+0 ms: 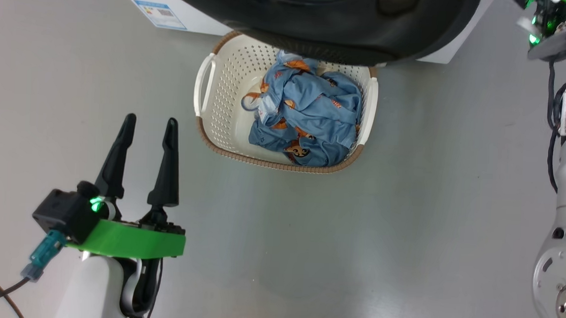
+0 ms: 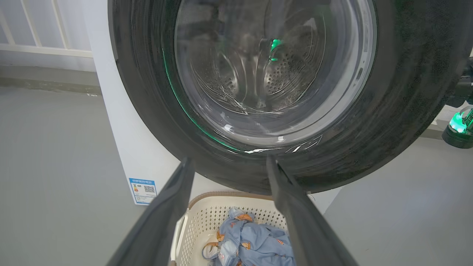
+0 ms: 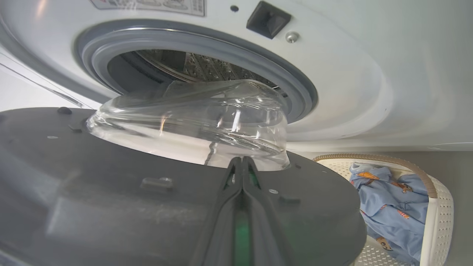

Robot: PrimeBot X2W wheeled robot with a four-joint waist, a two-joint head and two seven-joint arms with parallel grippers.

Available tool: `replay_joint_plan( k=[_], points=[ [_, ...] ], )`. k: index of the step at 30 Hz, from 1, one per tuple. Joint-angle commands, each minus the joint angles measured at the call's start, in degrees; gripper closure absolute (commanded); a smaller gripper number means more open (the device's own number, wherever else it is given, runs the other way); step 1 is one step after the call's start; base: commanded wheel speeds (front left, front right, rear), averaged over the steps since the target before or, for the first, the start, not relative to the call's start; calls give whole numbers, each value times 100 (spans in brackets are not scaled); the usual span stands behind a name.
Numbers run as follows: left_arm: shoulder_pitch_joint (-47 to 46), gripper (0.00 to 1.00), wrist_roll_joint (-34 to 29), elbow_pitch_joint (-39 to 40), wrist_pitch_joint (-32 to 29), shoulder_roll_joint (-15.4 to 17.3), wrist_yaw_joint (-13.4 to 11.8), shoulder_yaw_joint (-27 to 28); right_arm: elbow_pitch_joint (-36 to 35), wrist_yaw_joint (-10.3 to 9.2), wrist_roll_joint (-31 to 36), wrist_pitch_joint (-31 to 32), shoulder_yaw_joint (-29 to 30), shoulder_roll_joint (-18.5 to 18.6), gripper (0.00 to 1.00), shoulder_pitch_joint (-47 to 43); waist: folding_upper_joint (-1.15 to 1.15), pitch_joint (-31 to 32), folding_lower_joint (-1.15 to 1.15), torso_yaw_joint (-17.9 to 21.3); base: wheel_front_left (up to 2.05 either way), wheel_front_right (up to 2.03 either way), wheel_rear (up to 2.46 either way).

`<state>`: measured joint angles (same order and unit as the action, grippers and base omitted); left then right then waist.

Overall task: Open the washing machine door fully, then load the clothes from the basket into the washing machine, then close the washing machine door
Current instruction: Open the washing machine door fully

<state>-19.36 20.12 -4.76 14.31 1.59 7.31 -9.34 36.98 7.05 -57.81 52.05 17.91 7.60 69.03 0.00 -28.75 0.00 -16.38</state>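
The washing machine door (image 1: 325, 33) stands swung out from the washing machine (image 2: 122, 140), its black rim overhanging the basket (image 1: 220, 81). The basket sits on the floor holding the light blue clothes (image 1: 308, 117). My left gripper (image 1: 151, 120) is open and empty, left of the basket and in front of the door (image 2: 369, 147). My right gripper (image 3: 242, 160) is shut with nothing in it. Its tips lie along the door's grey inner face (image 3: 111, 192) at the base of the glass bowl (image 3: 192, 122). Behind it are the gasket (image 3: 207, 48) and the drum (image 3: 192, 64).
A blue label (image 2: 143, 190) marks the washer's lower corner. The basket (image 3: 439, 221) with the clothes (image 3: 391, 207) lies just under the door's edge. My right forearm (image 1: 564, 187) runs up the right side. Grey floor spreads around the basket, and a white railing (image 2: 44, 48) stands behind at left.
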Motion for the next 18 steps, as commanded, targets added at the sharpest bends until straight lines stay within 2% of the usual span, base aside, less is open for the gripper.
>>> replay_joint_plan(
  k=[1, 8, 18],
  points=[
    [54, 0, -75, 139, 69, 129, 18, 211, -232, 44, -134, 192, -333, -471, 100, -11, 0, 50, 0, 15, 0, 0, 0],
    [140, 0, -121, 152, 69, 129, 18, 195, -932, 44, -667, 281, -768, -471, 100, -517, 0, 227, 0, 41, 0, 0, 0],
    [246, 0, -181, 143, 69, 129, 18, 229, -1110, 44, -992, 626, -1152, -472, 100, -1081, 0, 462, 0, 60, 0, 0, 0]
  ],
)
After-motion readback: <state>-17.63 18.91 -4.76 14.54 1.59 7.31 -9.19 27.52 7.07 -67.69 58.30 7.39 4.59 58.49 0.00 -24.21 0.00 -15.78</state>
